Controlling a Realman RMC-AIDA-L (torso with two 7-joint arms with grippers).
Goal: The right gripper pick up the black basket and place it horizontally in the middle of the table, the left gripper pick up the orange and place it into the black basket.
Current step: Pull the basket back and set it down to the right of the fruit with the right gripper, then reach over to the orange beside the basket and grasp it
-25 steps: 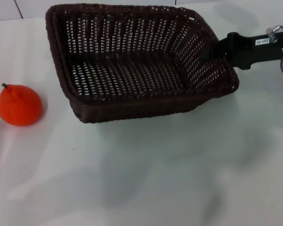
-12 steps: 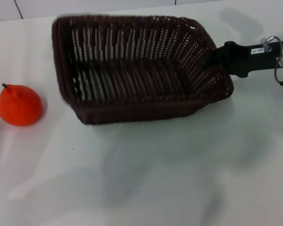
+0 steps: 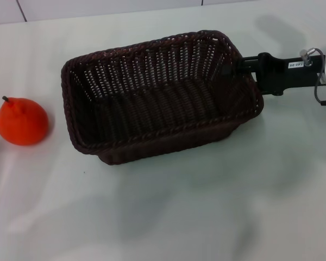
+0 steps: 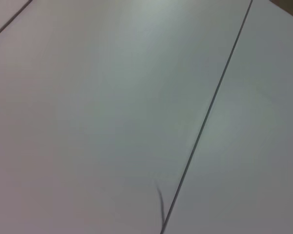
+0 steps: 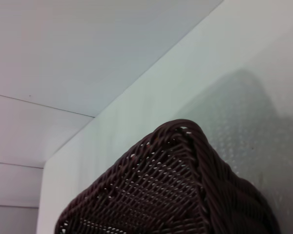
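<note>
The black basket (image 3: 152, 109) is in the middle of the white table (image 3: 179, 212), its long side running left to right and slightly skewed, its opening facing up. My right gripper (image 3: 240, 69) reaches in from the right and is opening at the basket's right-end rim. The right wrist view shows the basket's corner (image 5: 185, 195) close up over the table. The orange (image 3: 22, 120) sits on the table at the far left, apart from the basket. My left gripper is out of view; the left wrist view shows only white panels.
A white tiled wall (image 3: 98, 6) runs along the table's far edge. Bare tabletop lies in front of the basket and between the basket and the orange. A thin dark seam (image 4: 210, 107) crosses the panels in the left wrist view.
The basket, tipped up towards me before, has swung down level with its opening facing up and shifted slightly nearer. The right gripper moved with it. The orange has not moved.
</note>
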